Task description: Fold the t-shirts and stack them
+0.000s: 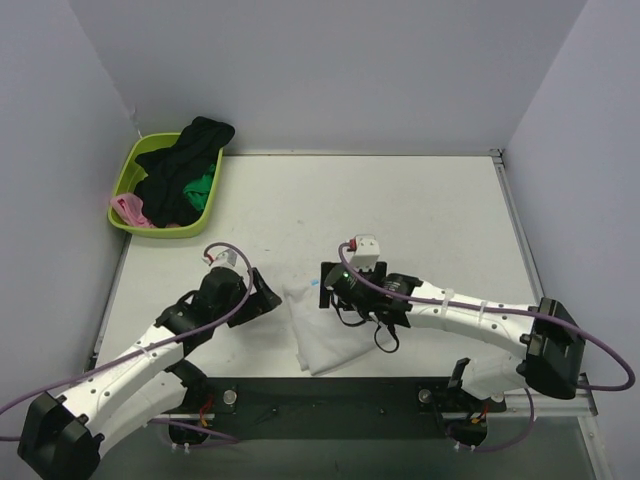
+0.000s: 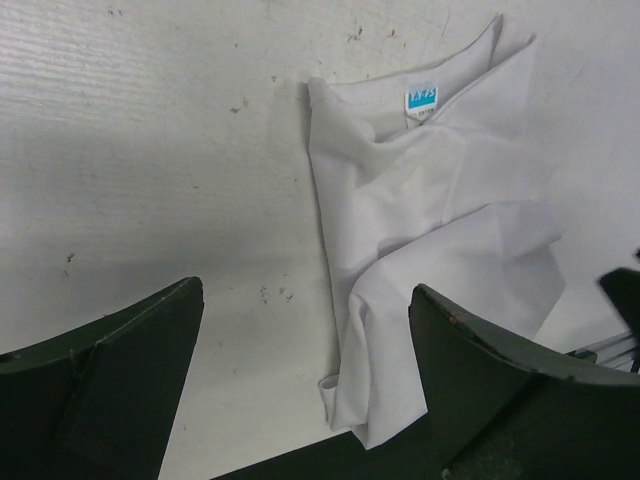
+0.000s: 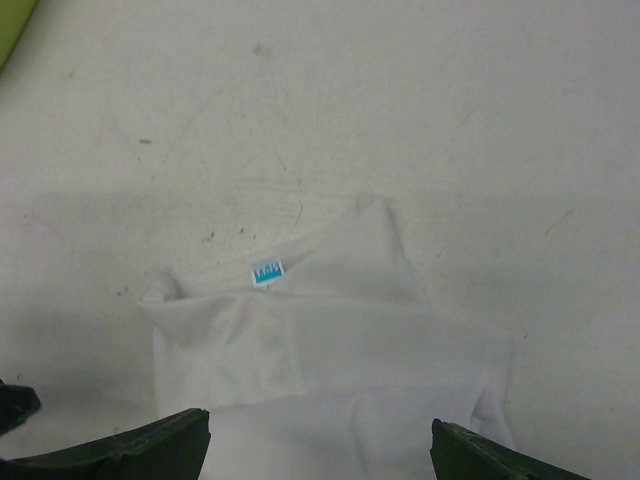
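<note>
A large, plain white cloth t-shirt point(image 1: 325, 340) lies rumpled and half-folded at the near edge of the white table point(image 1: 420, 200), between both arms. The left gripper point(image 2: 305, 300) and right gripper point(image 3: 320, 425) hover over it, jaws spread, empty. Each should probably pinch a single edge low, then fold flat.

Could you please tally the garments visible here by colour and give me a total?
white t-shirt: 1
black garment, heaped in the basket: 1, possibly more
green garment: 1
pink garment: 1
Total: 4
</note>
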Robot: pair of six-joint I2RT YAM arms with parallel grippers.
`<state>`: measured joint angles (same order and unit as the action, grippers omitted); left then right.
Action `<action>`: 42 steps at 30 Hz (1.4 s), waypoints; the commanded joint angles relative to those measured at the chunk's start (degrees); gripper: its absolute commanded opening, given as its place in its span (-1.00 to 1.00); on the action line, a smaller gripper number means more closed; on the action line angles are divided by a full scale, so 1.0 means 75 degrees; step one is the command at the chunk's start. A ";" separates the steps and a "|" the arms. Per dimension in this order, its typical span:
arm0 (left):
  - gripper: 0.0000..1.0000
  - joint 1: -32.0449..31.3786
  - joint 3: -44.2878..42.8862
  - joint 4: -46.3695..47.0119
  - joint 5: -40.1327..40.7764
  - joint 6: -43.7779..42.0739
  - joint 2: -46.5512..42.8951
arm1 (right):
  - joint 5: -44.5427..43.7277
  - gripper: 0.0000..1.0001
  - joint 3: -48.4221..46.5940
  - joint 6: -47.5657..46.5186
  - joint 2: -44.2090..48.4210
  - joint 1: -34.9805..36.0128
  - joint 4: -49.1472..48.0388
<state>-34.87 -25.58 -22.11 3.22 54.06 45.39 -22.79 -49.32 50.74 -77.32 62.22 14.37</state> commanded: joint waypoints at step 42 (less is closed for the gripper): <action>-0.71 -0.2171 -0.0070 0.2456 0.0472 0.0854 0.2421 | 0.0131 0.79 0.0201 -0.1410 0.0372 -0.1463 0.2023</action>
<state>-50.76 -26.17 -7.07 6.20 60.25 63.26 -22.31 -48.31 39.97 -75.37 52.21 29.95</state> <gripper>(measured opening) 0.234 0.896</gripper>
